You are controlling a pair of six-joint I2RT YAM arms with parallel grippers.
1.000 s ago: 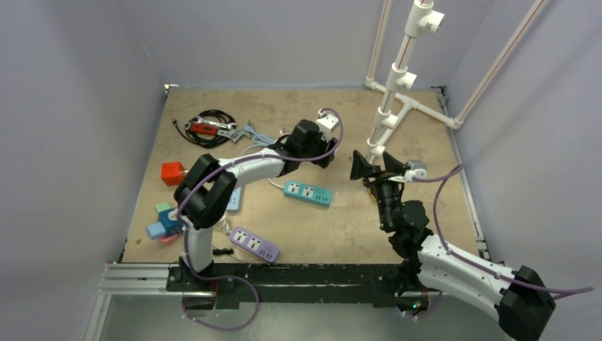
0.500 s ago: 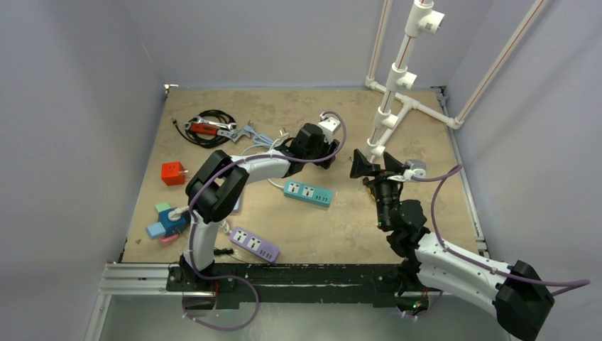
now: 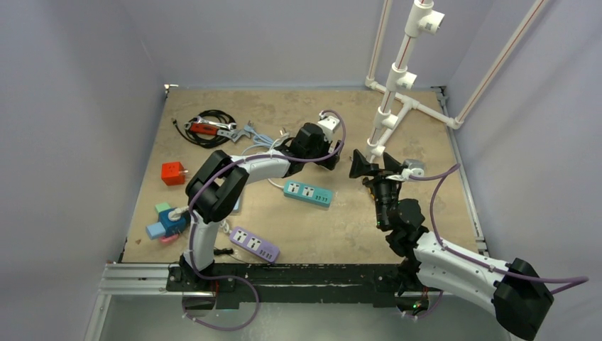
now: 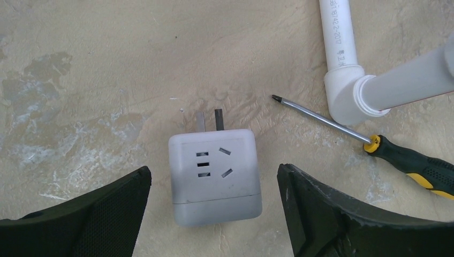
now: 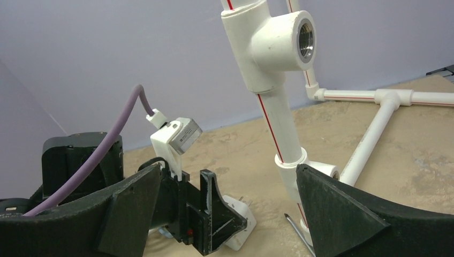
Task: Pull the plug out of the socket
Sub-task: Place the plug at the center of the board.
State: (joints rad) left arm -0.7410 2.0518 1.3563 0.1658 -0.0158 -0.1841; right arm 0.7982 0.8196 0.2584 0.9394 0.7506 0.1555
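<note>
— White plug (image 4: pixel 215 175), flat on the table (image 4: pixel 96 64), its two prongs (image 4: pixel 210 120) bare and pointing away. Is it out of the socket?

— It looks so. Nothing surrounds those prongs, and the teal power strip (image 3: pixel 308 192) lies well apart from it, nearer the arms' bases. I judge the pull itself done.

— So what is left?

— Little, as far as I can tell: the left gripper (image 4: pixel 212 179) only needs to lift clear.

— Is it holding the plug?

— No. Its jaws stand wide, one black finger (image 4: pixel 101 214) on each side of the plug, with bare table showing between each finger and the plug's sides.

— And the arm's pose?

— The left arm stretches from its base across to the far middle of the table, wrist low, looking at a slant down at the plug. A screwdriver (image 4: pixel 369 147) lies just beside, its tip towards the plug, near the foot of a white pipe (image 4: pixel 342 64).

— The right one?

— The right gripper (image 3: pixel 370 168) hovers raised beside the pipe frame, jaws fully apart and empty, facing the left wrist.
</note>
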